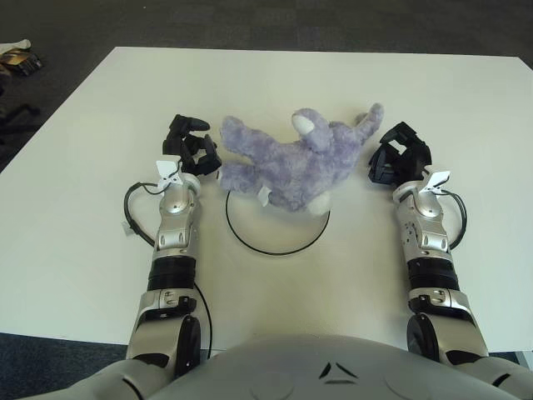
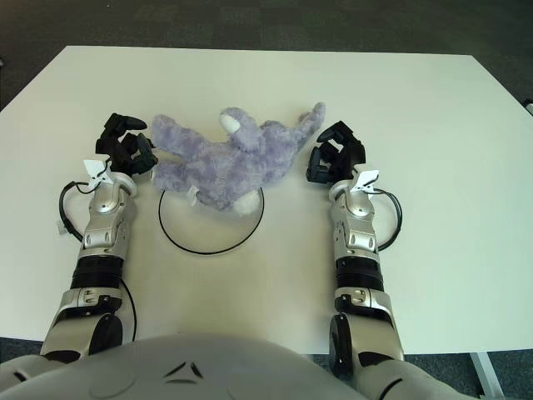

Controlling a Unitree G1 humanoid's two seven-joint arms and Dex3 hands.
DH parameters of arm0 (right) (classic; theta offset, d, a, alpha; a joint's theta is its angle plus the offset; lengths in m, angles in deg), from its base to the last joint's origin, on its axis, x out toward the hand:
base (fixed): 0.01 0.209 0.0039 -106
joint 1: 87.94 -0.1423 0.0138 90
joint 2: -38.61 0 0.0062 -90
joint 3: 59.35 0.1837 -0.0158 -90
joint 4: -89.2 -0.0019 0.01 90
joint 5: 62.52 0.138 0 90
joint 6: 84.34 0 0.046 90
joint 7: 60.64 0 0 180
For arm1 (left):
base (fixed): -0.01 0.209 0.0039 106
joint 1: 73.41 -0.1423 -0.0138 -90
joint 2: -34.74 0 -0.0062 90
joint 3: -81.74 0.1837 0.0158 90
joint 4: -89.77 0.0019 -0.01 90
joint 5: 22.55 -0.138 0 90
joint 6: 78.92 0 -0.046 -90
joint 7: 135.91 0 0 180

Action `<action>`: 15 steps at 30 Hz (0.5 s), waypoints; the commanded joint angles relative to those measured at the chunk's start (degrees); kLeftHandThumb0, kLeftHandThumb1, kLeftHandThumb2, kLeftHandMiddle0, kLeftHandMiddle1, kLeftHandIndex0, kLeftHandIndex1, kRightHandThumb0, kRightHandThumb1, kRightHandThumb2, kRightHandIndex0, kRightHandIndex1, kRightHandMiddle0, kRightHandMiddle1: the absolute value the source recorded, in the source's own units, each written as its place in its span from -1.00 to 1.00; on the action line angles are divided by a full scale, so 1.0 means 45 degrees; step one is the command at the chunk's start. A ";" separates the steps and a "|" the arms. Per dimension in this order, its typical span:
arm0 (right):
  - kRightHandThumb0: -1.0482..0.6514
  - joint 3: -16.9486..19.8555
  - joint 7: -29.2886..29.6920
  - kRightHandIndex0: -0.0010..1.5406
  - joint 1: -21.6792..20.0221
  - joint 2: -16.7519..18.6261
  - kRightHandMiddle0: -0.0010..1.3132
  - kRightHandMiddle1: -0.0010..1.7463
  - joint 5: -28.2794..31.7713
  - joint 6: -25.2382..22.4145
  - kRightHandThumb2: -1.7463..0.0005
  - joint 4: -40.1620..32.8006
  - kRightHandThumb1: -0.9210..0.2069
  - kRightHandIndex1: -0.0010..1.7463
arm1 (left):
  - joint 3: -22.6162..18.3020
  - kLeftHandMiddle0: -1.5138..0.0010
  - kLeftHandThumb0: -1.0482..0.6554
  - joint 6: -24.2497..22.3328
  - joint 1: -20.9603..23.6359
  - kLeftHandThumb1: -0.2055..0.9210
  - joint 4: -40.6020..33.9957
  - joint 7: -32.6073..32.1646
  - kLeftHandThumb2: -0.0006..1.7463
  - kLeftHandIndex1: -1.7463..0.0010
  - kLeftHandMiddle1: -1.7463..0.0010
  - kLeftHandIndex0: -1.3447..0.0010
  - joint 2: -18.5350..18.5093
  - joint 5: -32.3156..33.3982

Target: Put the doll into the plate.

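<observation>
The purple plush doll (image 1: pixel 291 165) lies on its side across the far half of the plate (image 1: pixel 250 242), a white disc with a thin black rim; its lower body covers the plate's back edge and its arm points up to the right. My left hand (image 1: pixel 200 148) shows just left of the doll's leg, a small gap apart, fingers loosely curled and holding nothing. Right of the doll's raised arm is my right hand (image 1: pixel 385 158), also loosely curled, empty and clear of the plush.
The white table (image 1: pixel 100 250) stretches wide on both sides and ends near my body. Dark carpet lies beyond its far edge, with a small object on the floor (image 1: pixel 18 58) at the far left.
</observation>
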 commanded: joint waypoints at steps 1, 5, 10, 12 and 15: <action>0.22 0.0026 -0.0017 0.03 0.0237 0.0023 -0.11 1.00 0.0080 -0.0137 -0.86 -0.0084 0.53 1.00 | -0.0052 0.32 0.22 0.0076 -0.0212 -0.11 0.0070 -0.0104 0.54 -1.00 -1.00 0.26 -0.0158 -0.0054; 0.22 0.0014 -0.0015 0.04 0.0250 0.0020 -0.09 1.00 0.0070 -0.0160 -0.87 -0.0110 0.55 1.00 | -0.0051 0.32 0.22 0.0090 -0.0237 -0.11 0.0090 -0.0083 0.54 -1.00 -1.00 0.26 -0.0220 -0.0099; 0.22 0.0015 -0.0037 0.03 0.0274 0.0034 -0.11 1.00 0.0117 -0.0273 -0.85 -0.0171 0.53 0.99 | -0.0031 0.32 0.22 0.0044 -0.0285 -0.11 0.0061 0.0049 0.54 -1.00 -1.00 0.25 -0.0263 0.0011; 0.22 0.0026 -0.0072 0.03 0.0290 0.0042 -0.11 1.00 0.0170 -0.0345 -0.84 -0.0211 0.52 0.97 | 0.0000 0.32 0.22 0.0010 -0.0310 -0.11 0.0035 0.0111 0.55 -1.00 -1.00 0.25 -0.0240 0.0074; 0.22 0.0044 -0.0128 0.04 0.0312 0.0066 -0.09 1.00 0.0254 -0.0444 -0.83 -0.0272 0.53 0.93 | 0.0048 0.31 0.22 -0.0042 -0.0333 -0.12 0.0013 0.0183 0.55 -1.00 -1.00 0.25 -0.0189 0.0148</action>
